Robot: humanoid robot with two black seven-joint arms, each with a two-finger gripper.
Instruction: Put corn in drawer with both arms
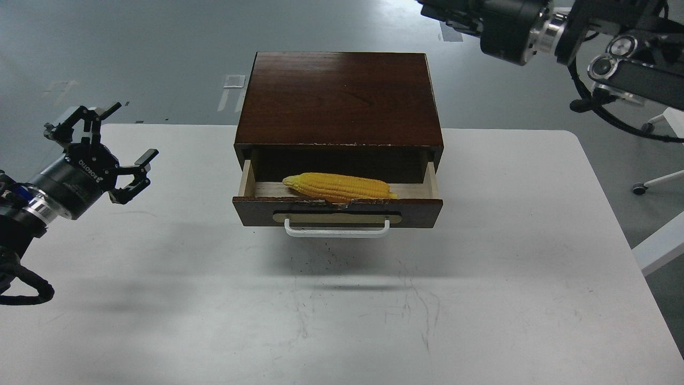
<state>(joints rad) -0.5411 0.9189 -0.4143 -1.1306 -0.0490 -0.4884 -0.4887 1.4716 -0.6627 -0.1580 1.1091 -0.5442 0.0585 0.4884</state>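
Observation:
The yellow corn (339, 187) lies lengthwise in the open drawer (251, 206) of the dark brown wooden box (339, 96), pointed end to the left, resting against the drawer's front. The white bar handle (336, 231) faces me. My left gripper (125, 147) is open and empty, hovering above the table well to the left of the box. My right gripper (465, 18) is raised at the top edge, above and behind the box's right rear corner; its fingers run out of the view.
The box stands at the back middle of the white table (342, 310). The table's right edge runs near a white chair base (654, 182) on the grey floor. My right arm (625, 59) spans the top right corner.

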